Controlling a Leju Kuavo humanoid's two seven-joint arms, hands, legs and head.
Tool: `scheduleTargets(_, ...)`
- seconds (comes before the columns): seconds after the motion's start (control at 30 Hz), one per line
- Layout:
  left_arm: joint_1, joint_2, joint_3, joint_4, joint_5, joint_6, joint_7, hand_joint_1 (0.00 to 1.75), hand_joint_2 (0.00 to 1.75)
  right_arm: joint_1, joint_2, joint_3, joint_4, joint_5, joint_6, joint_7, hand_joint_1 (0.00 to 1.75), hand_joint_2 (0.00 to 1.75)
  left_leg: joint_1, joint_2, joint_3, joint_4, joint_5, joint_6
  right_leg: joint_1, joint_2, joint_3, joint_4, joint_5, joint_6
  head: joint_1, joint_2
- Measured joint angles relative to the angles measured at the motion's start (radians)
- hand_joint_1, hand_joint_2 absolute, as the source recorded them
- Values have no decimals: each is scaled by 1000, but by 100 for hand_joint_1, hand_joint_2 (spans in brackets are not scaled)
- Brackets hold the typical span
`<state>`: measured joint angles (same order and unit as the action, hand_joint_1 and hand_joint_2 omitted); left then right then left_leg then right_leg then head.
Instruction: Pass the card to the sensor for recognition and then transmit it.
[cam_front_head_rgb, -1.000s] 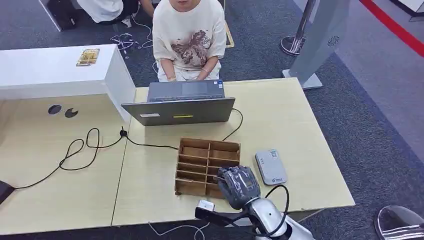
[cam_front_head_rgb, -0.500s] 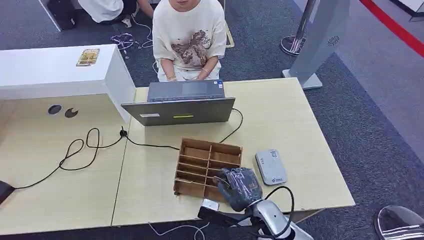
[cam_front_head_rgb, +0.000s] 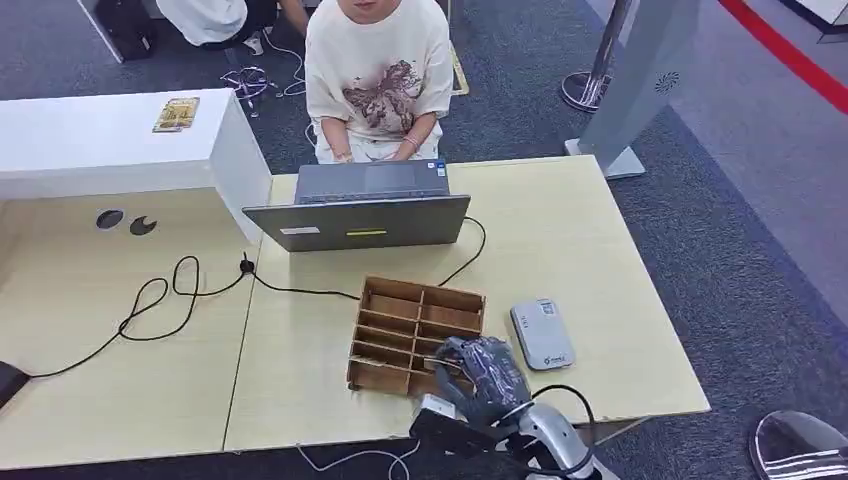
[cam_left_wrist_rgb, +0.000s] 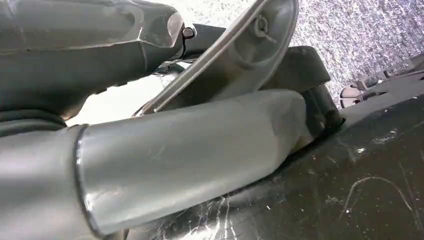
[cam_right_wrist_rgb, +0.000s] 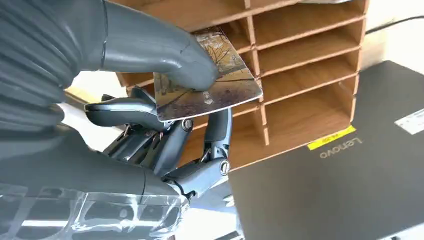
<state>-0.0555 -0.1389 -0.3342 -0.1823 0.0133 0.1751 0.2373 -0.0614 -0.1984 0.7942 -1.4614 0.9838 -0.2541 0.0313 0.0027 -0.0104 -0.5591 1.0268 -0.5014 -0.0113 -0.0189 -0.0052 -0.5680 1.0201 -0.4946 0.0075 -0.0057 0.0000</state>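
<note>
At the desk's near edge, by the wooden rack (cam_front_head_rgb: 415, 335) | right hand (cam_right_wrist_rgb: 150, 100) pinching card (cam_right_wrist_rgb: 210, 85) | step: card picked | next: carry right to reader (cam_front_head_rgb: 542, 334).

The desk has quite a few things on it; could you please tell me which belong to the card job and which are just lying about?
Part of the job:
- card, pinched by the right hand
- wooden organizer, the slotted box beside that hand
- grey card sensor, flat on the desk next to the organizer

Just lying about:
- laptop
- black cable
- white cabinet
</note>
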Motion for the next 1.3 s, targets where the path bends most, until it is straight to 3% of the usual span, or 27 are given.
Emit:
scheduleTargets(0.6, 0, 0, 0, 0, -3, 2, 0, 0, 0, 19, 0, -10, -33, -72, -1, -54, 175, 175, 0, 0, 0, 0, 0, 0, 0, 0, 0, 0, 0, 0, 0, 0)
scheduleTargets(0.97, 0, 0, 0, 0, -3, 5, 0, 0, 0, 49, -7, -44, -103, -229, 19, -156, 175, 175, 0, 0, 0, 0, 0, 0, 0, 0, 0, 0, 0, 0, 0, 0)
scheduleTargets(1.3, 0, 0, 0, 0, -15, 5, 0, 0, 0, 45, 32, -41, -91, -343, 15, -242, 175, 175, 0, 0, 0, 0, 0, 0, 0, 0, 0, 0, 0, 0, 0, 0)
